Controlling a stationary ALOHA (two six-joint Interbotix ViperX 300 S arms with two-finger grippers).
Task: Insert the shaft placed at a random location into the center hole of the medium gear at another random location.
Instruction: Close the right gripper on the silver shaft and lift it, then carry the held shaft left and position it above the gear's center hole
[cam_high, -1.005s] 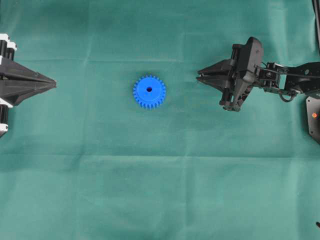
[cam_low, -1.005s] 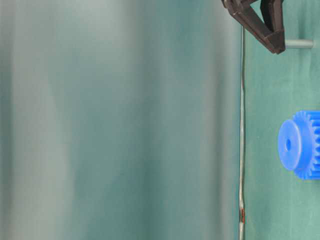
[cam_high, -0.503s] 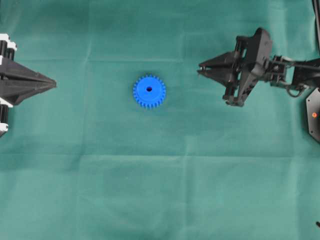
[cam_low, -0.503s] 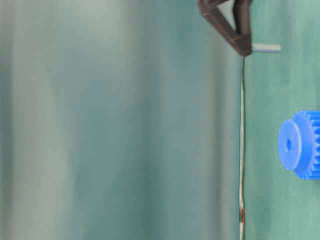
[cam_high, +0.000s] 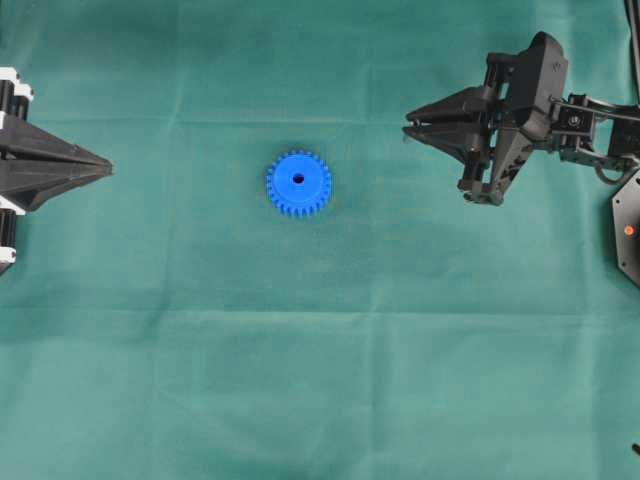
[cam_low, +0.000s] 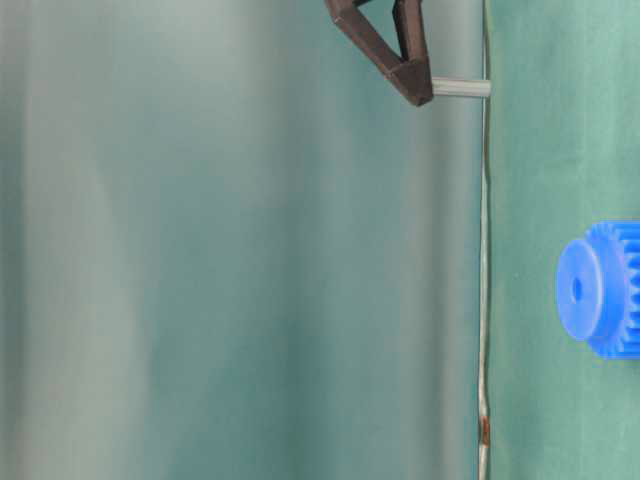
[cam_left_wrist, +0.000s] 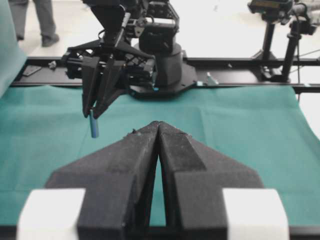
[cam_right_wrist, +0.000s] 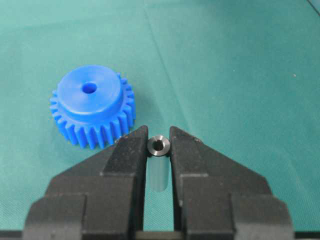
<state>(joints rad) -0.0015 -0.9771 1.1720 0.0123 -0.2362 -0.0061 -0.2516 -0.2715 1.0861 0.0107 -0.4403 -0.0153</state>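
Shaft (cam_right_wrist: 159, 146) sits pinched in my right gripper (cam_right_wrist: 159, 150), raised, well apart from the medium gear (cam_high: 298, 183); left gripper (cam_left_wrist: 158, 131) pressed together

Green cloth (cam_high: 330, 380) over table; pale floor (cam_left_wrist: 220, 25) behind; black stands (cam_left_wrist: 280, 45); person's legs (cam_left_wrist: 42, 17).

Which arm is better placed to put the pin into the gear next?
The right. Its end effector is shut on the small silvery metal pin, hanging upright off the cloth, with the round blue plastic toothed gear ahead of it. The left end effector is shut, empty, parked at the table's edge.
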